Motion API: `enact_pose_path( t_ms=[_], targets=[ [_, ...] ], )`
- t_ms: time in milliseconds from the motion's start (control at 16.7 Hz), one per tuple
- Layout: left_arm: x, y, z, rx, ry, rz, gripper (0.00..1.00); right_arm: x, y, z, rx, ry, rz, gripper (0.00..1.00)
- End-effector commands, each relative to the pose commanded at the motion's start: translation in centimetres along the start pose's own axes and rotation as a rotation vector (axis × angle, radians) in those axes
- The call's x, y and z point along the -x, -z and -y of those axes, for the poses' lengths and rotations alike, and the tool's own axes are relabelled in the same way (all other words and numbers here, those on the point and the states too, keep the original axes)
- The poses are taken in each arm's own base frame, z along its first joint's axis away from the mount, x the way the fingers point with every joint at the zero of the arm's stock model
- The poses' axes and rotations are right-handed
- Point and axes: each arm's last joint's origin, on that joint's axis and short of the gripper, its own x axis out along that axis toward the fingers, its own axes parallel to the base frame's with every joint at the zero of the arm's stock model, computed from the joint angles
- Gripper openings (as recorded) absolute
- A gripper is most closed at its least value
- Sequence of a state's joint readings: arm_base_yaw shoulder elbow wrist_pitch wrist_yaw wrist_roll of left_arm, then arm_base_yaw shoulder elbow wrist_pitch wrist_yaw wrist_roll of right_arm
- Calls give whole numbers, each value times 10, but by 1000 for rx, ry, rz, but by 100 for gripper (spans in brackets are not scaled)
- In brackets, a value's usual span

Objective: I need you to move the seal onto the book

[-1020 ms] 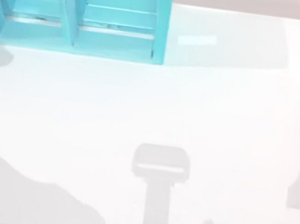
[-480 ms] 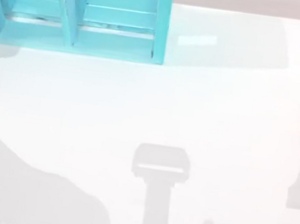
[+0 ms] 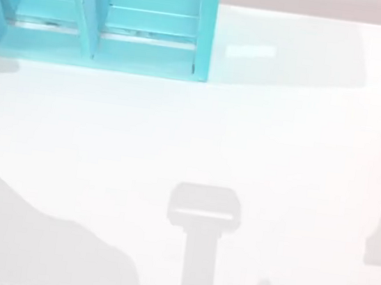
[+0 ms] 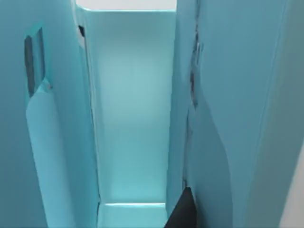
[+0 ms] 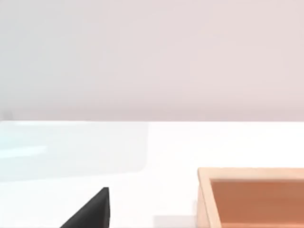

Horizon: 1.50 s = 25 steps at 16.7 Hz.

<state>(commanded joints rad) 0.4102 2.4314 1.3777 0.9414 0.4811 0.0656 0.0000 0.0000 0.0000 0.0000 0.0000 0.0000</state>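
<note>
Top view: teal shelf unit at the white bench's far left. Whether either tool is wide or narrow cannot be told.

No text, label, brand, number or sign can be read — not on the teal shelf unit, the white bench, or the wooden tray.

teal shelf unit far-left — open table elsewhere
</note>
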Motion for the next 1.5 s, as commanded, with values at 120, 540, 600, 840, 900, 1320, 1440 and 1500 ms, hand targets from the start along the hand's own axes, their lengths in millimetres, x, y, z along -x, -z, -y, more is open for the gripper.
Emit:
enact_pose_path(
  t_ms=[120,540,600,840,900,1320,1440,1500],
  targets=[
    [0,0,0,0,0,0,17,0,0,0,0,0,0,100],
    [0,0,0,0,0,0,0,0,0,0,0,0,0,100],
    [0,0,0,0,0,0,0,0,0,0,0,0,0,100],
    [1,-1,-1,0,-3,-1,0,0,0,0,0,0,0,100],
    [5,-2,-5,3,-13,-8,0,0,0,0,0,0,0,100],
    [76,-74,-29,34,-26,-51,0,0,0,0,0,0,0,100],
    [101,-126,-16,-16,19,18,0,0,0,0,0,0,0,100],
    [116,-151,-9,-42,35,53,0,0,0,0,0,0,0,100]
  ],
)
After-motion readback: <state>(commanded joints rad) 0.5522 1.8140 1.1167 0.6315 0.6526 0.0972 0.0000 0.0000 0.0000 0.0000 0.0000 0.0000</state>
